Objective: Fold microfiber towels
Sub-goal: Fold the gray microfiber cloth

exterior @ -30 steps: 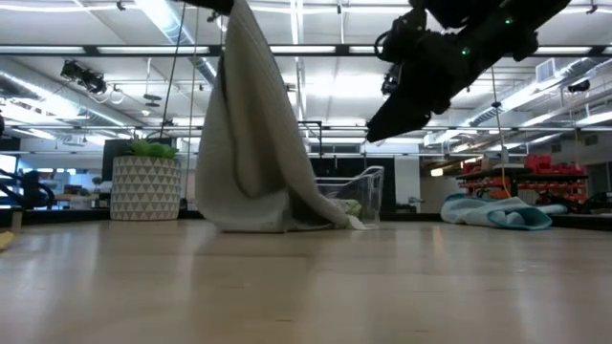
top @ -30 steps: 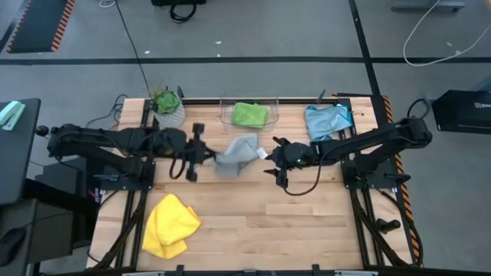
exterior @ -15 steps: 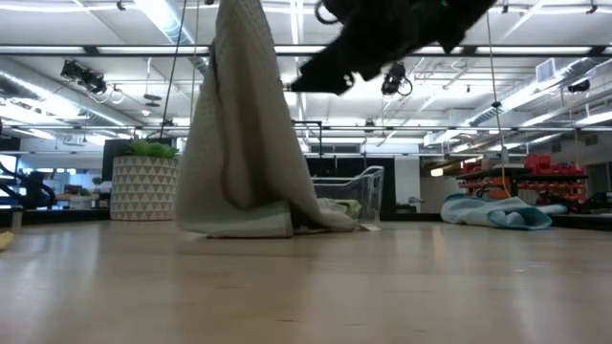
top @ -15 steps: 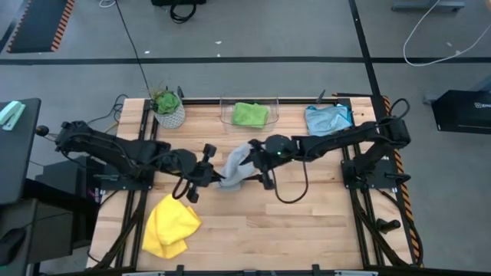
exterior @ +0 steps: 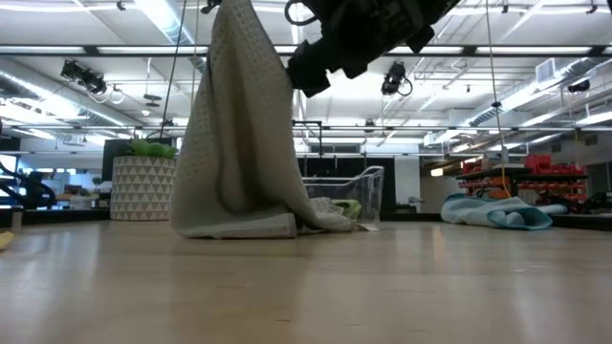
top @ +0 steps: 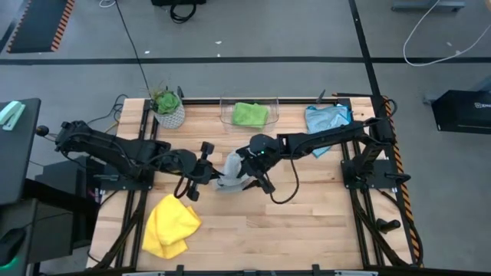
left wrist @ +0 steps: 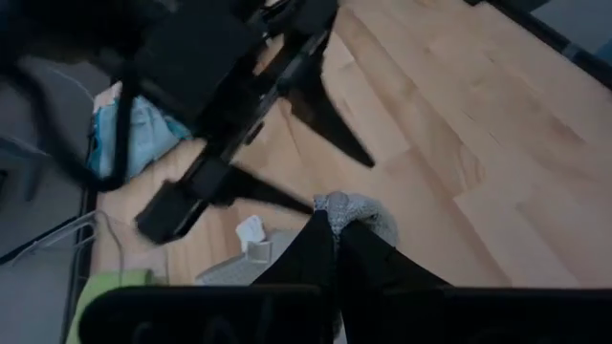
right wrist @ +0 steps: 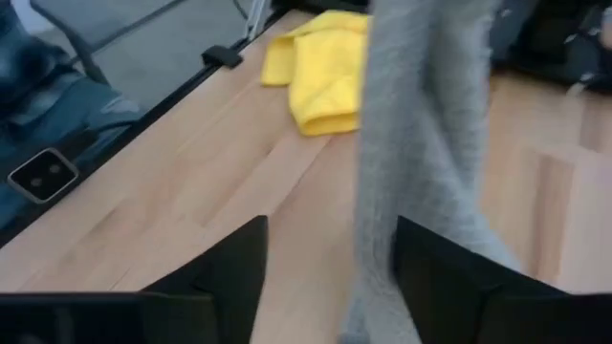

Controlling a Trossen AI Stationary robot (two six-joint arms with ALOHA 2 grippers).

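while the left gripper (left wrist: pixel 330 250) stays clamped on a raised corner of the grey towel (exterior: pixel 239 134), whose lower end drags on the surface (top: pixel 307 222), the right gripper (right wrist: pixel 330 277) has swung in from well apart, its fingers spread either side of the hanging cloth, likely about to pinch a second corner.

Nubby grey cloth towel (exterior: pixel 239 124); smooth wooden table (top: pixel 307 215).

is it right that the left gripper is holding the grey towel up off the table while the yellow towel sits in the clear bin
Not quite. The left gripper does hold the grey towel up, but the clear bin holds the green towel. The yellow towel lies on the table's near left corner, as the high view shows.
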